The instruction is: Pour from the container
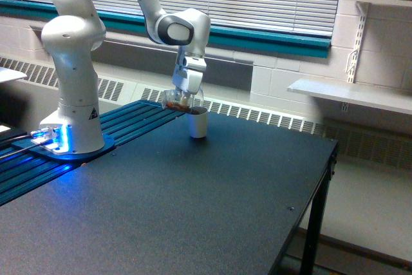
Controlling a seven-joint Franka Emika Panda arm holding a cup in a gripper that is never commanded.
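My gripper [184, 92] is shut on the container [180, 101], a small clear plastic cup with brown granular bits showing through its wall. The container is tipped over on its side, its mouth pointing toward the exterior view's right. Its mouth hangs just above the rim of a white paper cup [198, 123] that stands upright on the black table [193, 204]. I cannot tell whether any bits are falling.
The arm's white base [71, 127] with a blue light stands on the exterior view's left, on a blue slatted rail section [129, 120]. The table's edge runs down the right side. A wall shelf [351, 94] lies beyond it.
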